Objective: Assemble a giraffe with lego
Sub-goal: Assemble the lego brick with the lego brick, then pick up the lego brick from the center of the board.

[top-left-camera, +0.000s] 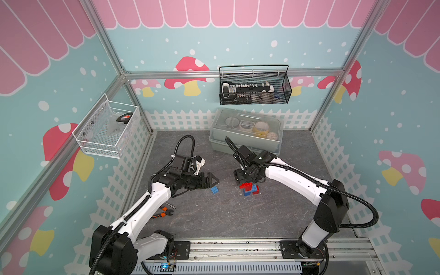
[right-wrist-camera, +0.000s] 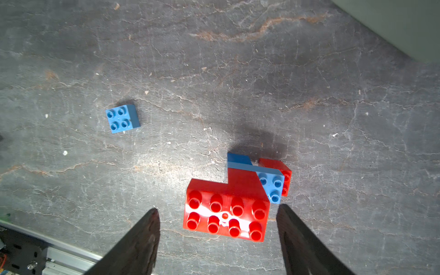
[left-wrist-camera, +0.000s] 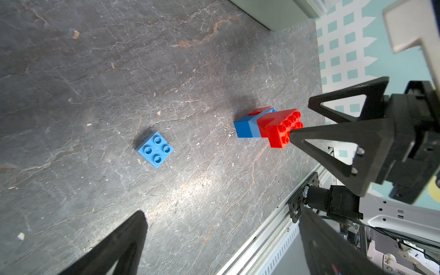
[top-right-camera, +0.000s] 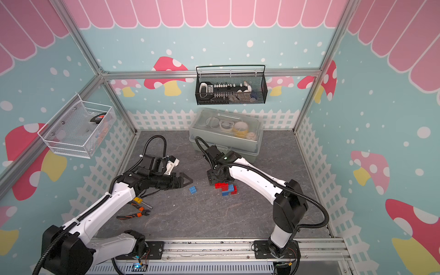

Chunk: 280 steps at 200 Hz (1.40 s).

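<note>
In both top views the red-and-blue giraffe [top-left-camera: 249, 189] sits on the grey desk [top-left-camera: 238, 219] under the right claw [top-left-camera: 247, 181]. 1 loose blue brick [top-left-camera: 214, 189] lies just beside the left claw [top-left-camera: 211, 181].

The left wrist view shows the left claw's jaws wide apart, holding nothing.

The right wrist view shows the right claw's jaws apart, flanking the giraffe's top red brick without touching.

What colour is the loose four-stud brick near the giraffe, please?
Light blue brick, clearest in the left wrist view.
</note>
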Tool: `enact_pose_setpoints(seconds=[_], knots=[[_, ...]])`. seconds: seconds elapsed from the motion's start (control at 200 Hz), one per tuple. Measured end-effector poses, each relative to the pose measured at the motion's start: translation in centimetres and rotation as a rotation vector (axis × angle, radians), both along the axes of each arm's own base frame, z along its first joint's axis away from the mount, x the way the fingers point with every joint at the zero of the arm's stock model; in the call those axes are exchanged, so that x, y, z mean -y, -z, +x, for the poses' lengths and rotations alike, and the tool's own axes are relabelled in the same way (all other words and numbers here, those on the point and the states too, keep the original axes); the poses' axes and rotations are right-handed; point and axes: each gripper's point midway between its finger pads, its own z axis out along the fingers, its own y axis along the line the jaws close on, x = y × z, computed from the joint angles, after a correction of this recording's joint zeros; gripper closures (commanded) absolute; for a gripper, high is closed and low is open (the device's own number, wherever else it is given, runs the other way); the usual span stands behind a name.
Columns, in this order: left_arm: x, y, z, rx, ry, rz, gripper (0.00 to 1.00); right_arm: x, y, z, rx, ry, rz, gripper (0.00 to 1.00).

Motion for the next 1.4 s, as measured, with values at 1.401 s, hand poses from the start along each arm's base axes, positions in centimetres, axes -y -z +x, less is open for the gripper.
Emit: enact_pose_setpoints(seconds=[1.401], knots=[[-10.3, 0.8, 4.7, -0.018, -0.400, 0.065, 0.01, -14.9, 8.1, -0.3, 0.094, -0.300, 0.002, 0.47]])
